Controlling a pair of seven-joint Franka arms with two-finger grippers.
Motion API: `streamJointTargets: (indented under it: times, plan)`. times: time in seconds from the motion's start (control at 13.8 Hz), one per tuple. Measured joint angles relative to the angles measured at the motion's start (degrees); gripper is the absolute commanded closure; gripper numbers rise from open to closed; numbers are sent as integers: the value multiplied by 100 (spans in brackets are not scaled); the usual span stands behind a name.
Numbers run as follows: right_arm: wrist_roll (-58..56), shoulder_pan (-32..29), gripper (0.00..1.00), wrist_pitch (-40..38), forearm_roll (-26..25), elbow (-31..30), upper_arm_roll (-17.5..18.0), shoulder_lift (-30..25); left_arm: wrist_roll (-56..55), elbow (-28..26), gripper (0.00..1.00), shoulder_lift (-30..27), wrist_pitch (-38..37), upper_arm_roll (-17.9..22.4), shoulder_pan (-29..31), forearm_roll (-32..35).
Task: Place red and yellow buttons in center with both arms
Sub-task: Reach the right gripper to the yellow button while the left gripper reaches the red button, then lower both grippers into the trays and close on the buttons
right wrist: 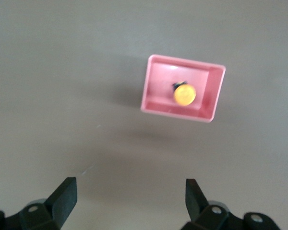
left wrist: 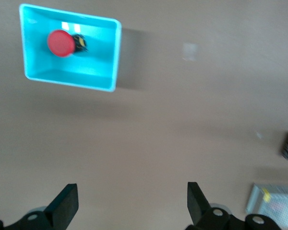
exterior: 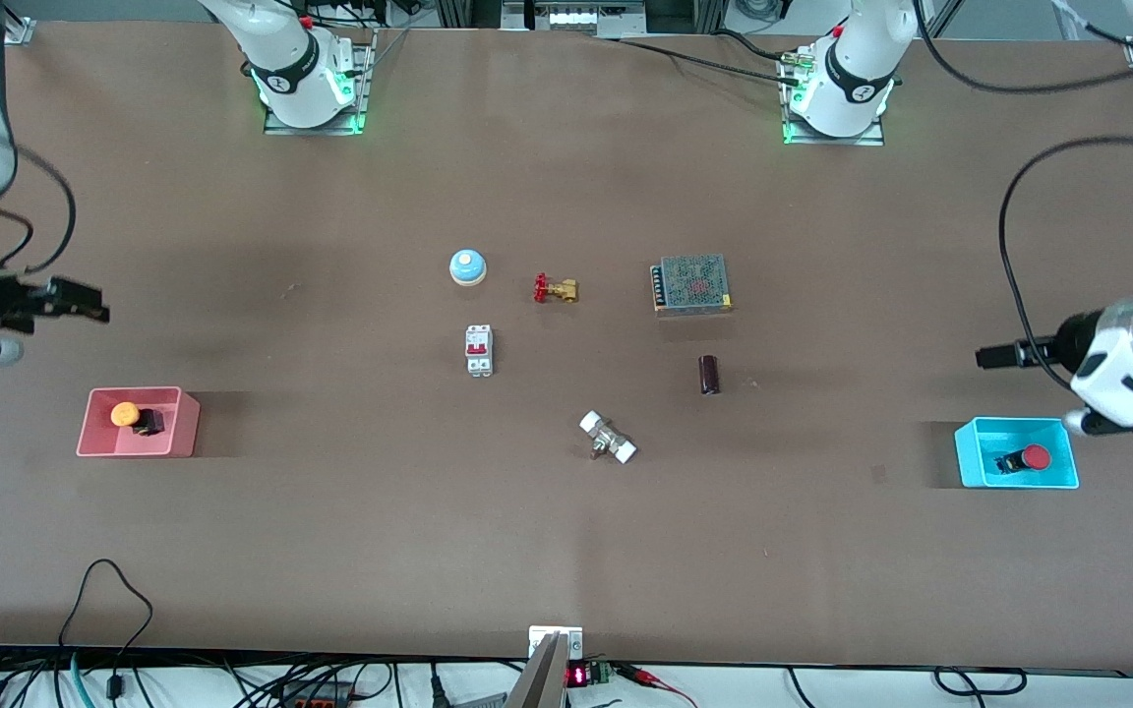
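Observation:
The orange-yellow button [exterior: 126, 415] lies in the pink tray [exterior: 134, 448] at the right arm's end of the table. The red button [exterior: 1035, 457] lies in the cyan tray [exterior: 970, 464] at the left arm's end. My right gripper [exterior: 92, 303] is open and empty, up over bare table beside the pink tray. Its wrist view [right wrist: 129, 187] shows the yellow button [right wrist: 184, 95] in the pink tray [right wrist: 156, 86]. My left gripper [exterior: 984, 356] is open and empty over bare table beside the cyan tray. Its wrist view [left wrist: 132, 191] shows the red button [left wrist: 60, 43] in the cyan tray [left wrist: 67, 79].
In the middle of the brown table stand a blue dome bell [exterior: 467, 266], a red-handled brass valve [exterior: 556, 289], a metal power supply [exterior: 691, 284], a white breaker [exterior: 479, 350], a dark cylinder [exterior: 709, 375] and a white-ended fitting [exterior: 608, 438].

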Motion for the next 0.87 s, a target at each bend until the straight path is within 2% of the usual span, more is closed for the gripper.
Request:
streamJointTargets:
  times: [0.22,0.44,0.87]
  plan:
    - [-613,-102,0,983,-41,0,0,640,63,566,0,808,642,10,455,0]
    - [-704,-104,0,1693,-163,3,2,1039,75,804,0,1377,1378,3,549,0]
    - [-1388,-267,0,2662,-181,-133,-3,1560,425,907,0,1760,1862,1,596,0]
